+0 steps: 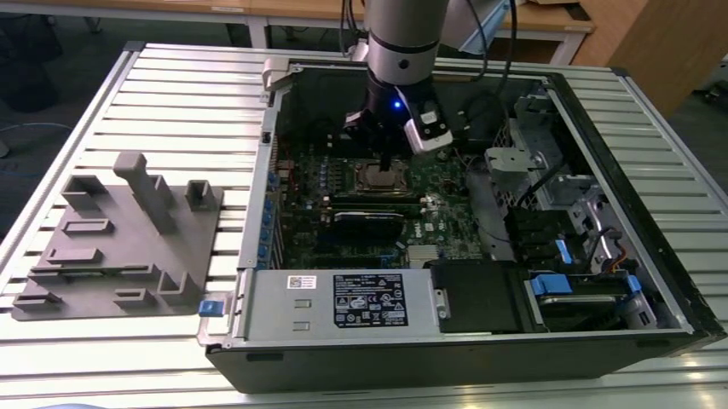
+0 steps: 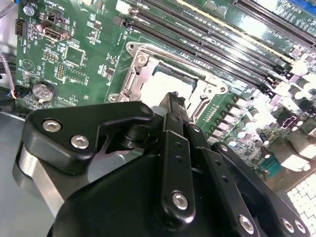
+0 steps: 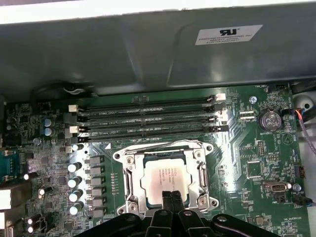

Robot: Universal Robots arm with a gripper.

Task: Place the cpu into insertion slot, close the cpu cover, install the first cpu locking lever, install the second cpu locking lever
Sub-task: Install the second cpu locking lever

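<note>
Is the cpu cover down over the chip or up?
Down. In the first wrist view the cover lies flat around the cpu, whose top shows through its window. The hand is at its edge.

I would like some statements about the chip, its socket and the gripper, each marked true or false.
1. The chip lies in the socket. True.
2. The metal cover stands raised upright. False: it lies flat around the chip.
3. The gripper is above the chip's near edge. True.
4. The gripper's fingers are spread wide. False: they are together.
5. The computer case stands upright. False: it lies on its side, open.
</note>
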